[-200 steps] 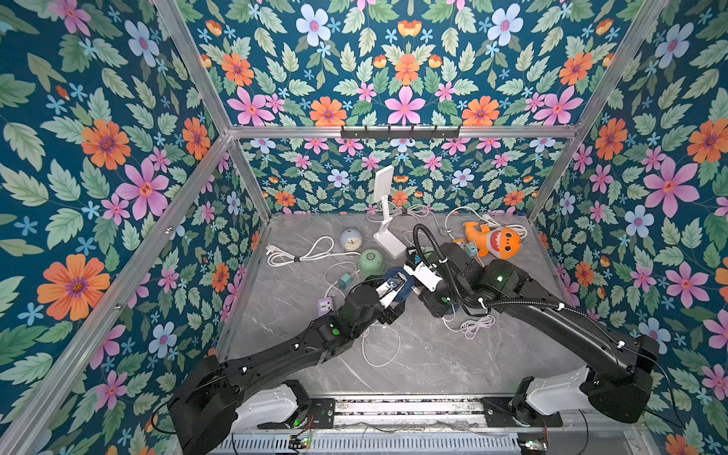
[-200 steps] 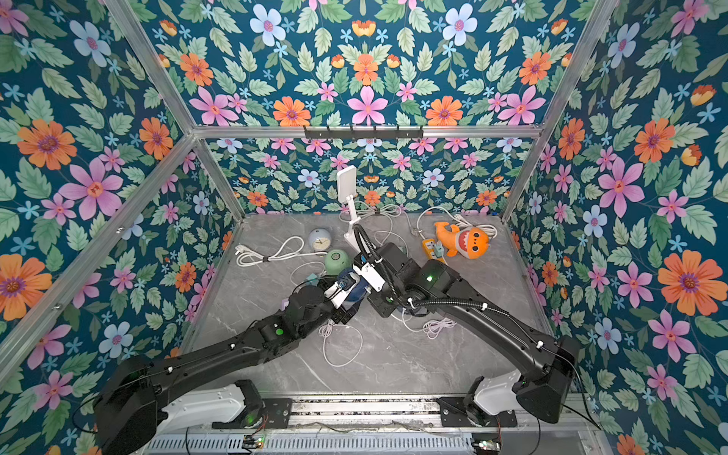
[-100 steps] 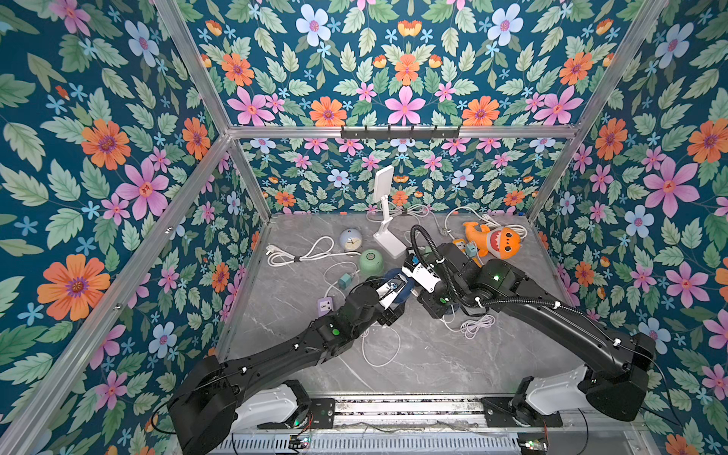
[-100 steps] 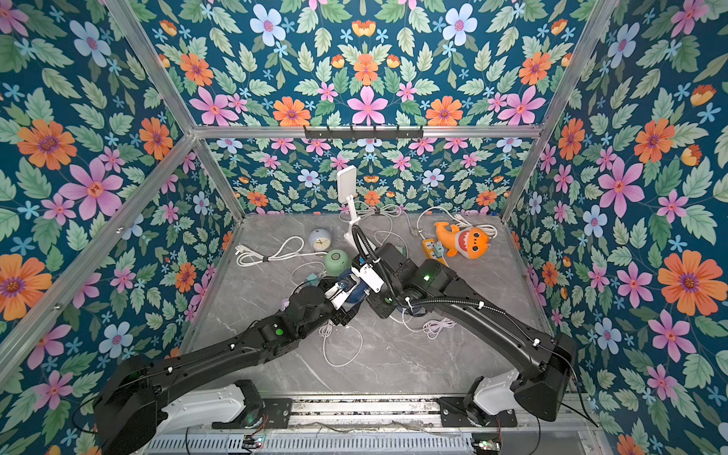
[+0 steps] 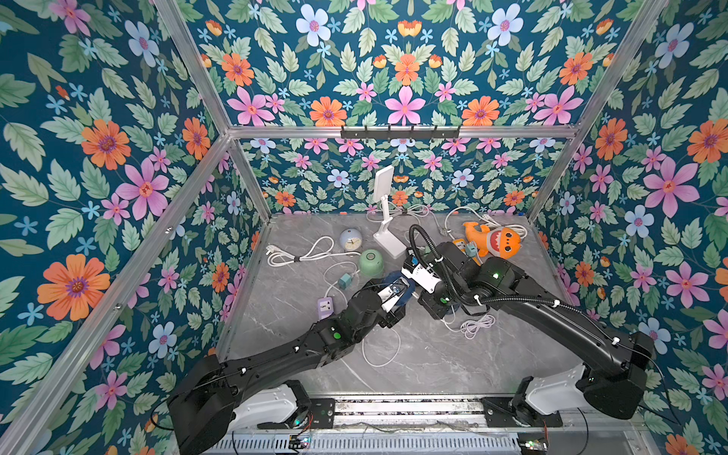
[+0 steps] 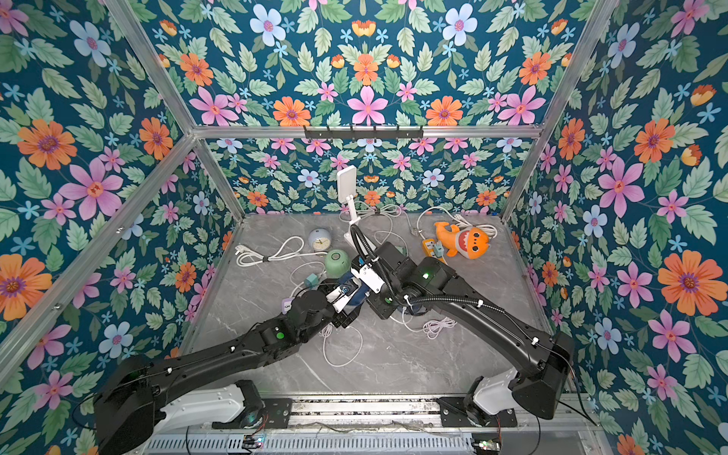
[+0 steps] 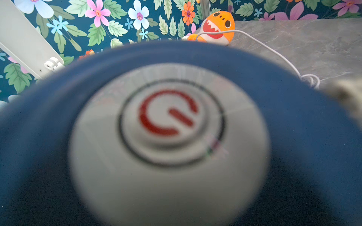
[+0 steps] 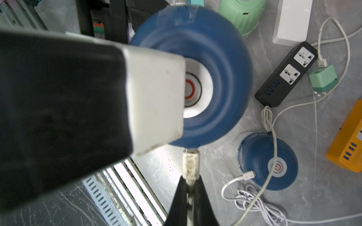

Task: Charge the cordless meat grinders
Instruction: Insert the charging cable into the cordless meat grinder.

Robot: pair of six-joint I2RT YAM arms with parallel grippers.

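Observation:
My left gripper point(image 5: 396, 292) holds a navy blue grinder point(image 5: 398, 286) above the table, jaws wide around its body. That grinder point(image 7: 305, 148) fills the left wrist view, its silvery button point(image 7: 168, 115) marked with a red power sign. My right gripper point(image 8: 190, 182) is shut on a white cable plug point(image 8: 191, 164). The plug's tip touches the rim of the held grinder point(image 8: 221, 82). A second navy grinder point(image 8: 260, 156) stands on the table with a white connector point(image 8: 248, 175) at its side. The pale green grinder point(image 5: 371, 262) stands behind.
A black power strip point(image 8: 286, 74), a teal adapter point(image 8: 323, 78) and an orange power strip point(image 8: 346, 140) lie near the grinders. Further back are an alarm clock point(image 5: 350, 239), a white lamp point(image 5: 388, 220) and an orange shark toy point(image 5: 492, 238). White cables point(image 5: 476, 325) sprawl about.
The right arm has shifted very slightly to the left, toward the held grinder. The left arm and its grinder have also moved slightly.

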